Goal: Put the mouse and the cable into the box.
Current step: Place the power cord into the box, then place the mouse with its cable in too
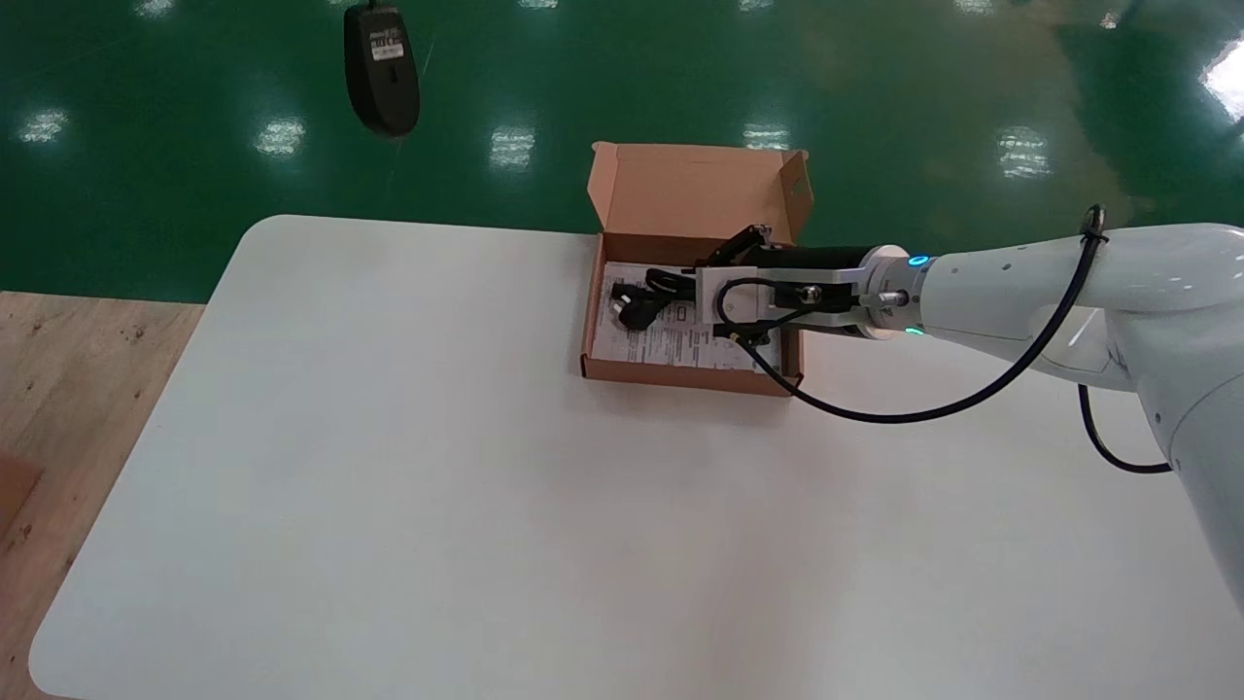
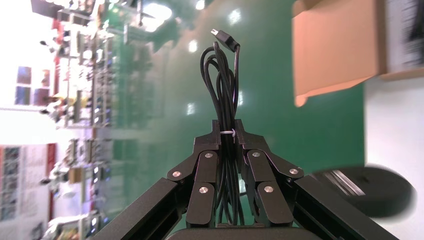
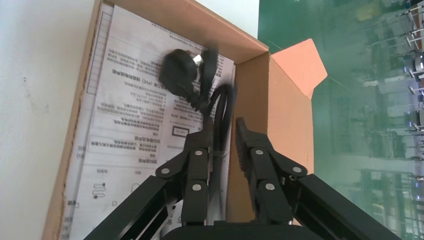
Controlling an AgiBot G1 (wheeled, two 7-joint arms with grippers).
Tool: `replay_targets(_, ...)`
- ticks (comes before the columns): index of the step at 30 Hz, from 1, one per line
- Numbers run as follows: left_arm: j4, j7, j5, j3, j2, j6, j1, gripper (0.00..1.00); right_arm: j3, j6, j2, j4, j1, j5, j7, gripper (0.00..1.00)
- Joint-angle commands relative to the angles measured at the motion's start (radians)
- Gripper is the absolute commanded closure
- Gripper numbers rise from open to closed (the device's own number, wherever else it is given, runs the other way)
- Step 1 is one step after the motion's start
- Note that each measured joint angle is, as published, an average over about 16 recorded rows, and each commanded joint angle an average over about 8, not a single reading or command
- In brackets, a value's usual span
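Inside the open box (image 1: 680, 375), on the far side of the tabletop (image 1: 437, 467), your right tool (image 3: 226, 131) is hovering released, its jaws apart either side of a loop of the cable (image 3: 182, 75). The cable is lying with its plug on a printed sheet (image 3: 130, 125) that lines the box floor. Because that loop is sitting between the jaws, you are risking a snag. If you lift straight out, a finger could hook it and drag the cable back over the wall. Off to your left, the left tool (image 2: 228, 137) is clenched on the bundled cord (image 2: 222, 85) at its white tie (image 2: 227, 133). The mouse (image 1: 382, 73) is dangling in the air below it, showing against the green floor (image 1: 146, 175) rather than over the tabletop. You are holding the cord and not the mouse's body, so a quick move is likely to set it swinging. It could strike the raised lid, shove the light box, or pull the bundle through the jaws and drop onto the floor. Both arms are also heading for one small opening, so a clash is possible. As for writing, the sheet is carrying dense print and small diagrams, and the mouse's underside is showing a pale label (image 1: 386, 44). You cannot read either of them, and no brand is showing.
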Motion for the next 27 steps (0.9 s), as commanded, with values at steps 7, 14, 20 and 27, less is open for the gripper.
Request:
replay_targets(7,0.036,0.007,-0.038,-0.021,0.067,0.018,0.07,1.0,0.014,-0.003,0.036,-0.011,0.043,0.028,0.027,0.0)
replay_targets(14,0.039,0.051,-0.087,-0.048,0.167,-0.011,0.211,1.0,0.017,-0.091,0.189,0.002,0.179,0.027,-0.005,0.0)
replay_targets(20,-0.11,0.067,-0.162,-0.051,0.199,-0.134,0.362,1.0,-0.002,-0.143,0.341,0.005,0.275,-0.008,-0.048,0.0)
replay_targets(27,-0.294,0.002,-0.263,0.047,0.201,-0.238,0.487,1.0,-0.032,-0.145,0.462,-0.04,0.343,-0.057,-0.008,0.0)
